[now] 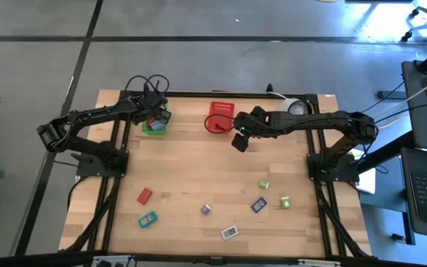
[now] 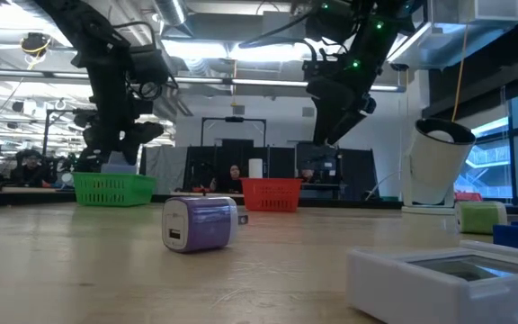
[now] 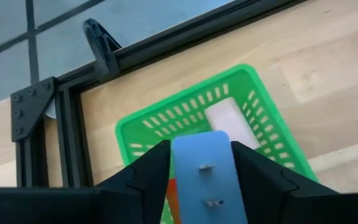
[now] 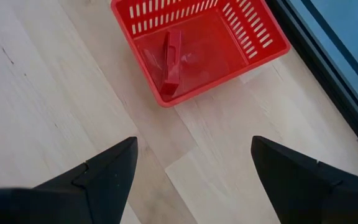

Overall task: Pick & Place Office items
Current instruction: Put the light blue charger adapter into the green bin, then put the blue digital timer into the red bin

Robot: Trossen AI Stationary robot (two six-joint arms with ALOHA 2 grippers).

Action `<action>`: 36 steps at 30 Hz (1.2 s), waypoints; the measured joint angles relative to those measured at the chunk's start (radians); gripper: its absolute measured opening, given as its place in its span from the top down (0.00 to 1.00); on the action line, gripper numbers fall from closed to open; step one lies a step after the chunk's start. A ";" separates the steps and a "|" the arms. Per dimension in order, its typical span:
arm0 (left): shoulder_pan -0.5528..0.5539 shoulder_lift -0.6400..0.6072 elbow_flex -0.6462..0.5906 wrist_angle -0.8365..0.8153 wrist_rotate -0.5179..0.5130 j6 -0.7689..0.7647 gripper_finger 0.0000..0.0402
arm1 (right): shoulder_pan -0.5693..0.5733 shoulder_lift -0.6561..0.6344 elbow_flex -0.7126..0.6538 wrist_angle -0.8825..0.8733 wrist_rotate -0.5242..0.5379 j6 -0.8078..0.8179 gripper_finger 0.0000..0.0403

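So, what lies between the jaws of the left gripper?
A light blue flat piece sits between them, above the green basket; the left wrist view shows it.

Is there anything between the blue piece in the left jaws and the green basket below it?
Nothing visible. The blue piece sits between the left gripper jaws directly over the green basket, whose open top holds a white piece and an orange-red piece lying inside.

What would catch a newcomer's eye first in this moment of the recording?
The left tool hangs right above the green basket at the table's far left, with a light blue flat piece between its fingers. The right tool hovers wide open and empty beside the red basket, which already holds a red piece. Small coloured items lie scattered over the near half of the table, a white block closest to the low camera.
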State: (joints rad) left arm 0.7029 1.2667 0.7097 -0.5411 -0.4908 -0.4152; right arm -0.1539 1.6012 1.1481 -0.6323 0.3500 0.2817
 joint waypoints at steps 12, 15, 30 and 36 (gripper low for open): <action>0.000 -0.037 0.000 0.000 0.015 0.034 0.55 | 0.000 0.000 0.000 0.016 0.000 0.076 0.21; 0.000 -0.073 0.001 0.000 0.054 0.030 0.55 | 0.000 0.000 0.000 0.015 -0.031 0.109 0.21; 0.000 -0.329 0.002 0.058 0.241 -0.046 0.55 | 0.072 -0.003 0.000 -0.337 -0.452 0.317 0.21; -0.001 -0.381 0.002 0.166 0.305 -0.045 0.55 | 0.173 -0.002 0.000 -0.359 -0.458 0.246 0.21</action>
State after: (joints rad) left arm 0.7021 0.8859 0.7116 -0.3752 -0.1859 -0.4603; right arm 0.0195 1.5990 1.1481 -0.9913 -0.1080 0.5276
